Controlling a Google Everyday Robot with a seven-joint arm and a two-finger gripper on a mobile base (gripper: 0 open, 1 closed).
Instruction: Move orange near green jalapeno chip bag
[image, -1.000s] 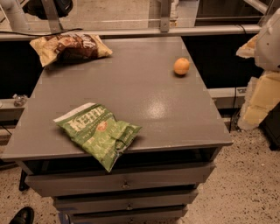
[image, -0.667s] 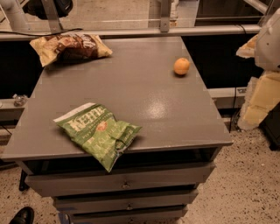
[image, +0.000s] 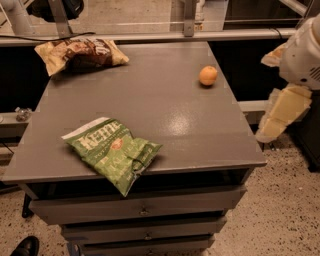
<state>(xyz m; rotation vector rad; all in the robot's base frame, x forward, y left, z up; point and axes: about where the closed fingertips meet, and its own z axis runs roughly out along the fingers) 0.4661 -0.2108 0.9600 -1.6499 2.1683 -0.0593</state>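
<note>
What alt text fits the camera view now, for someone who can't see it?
An orange sits far right on a grey table, well apart from the green jalapeno chip bag overhanging the near edge; a tan chip bag lies far left. The end effector is off the table's right side.

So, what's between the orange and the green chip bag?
Nothing: bare tabletop between orange and green jalapeno chip bag, camera view. The end effector sits off the right edge.
</note>
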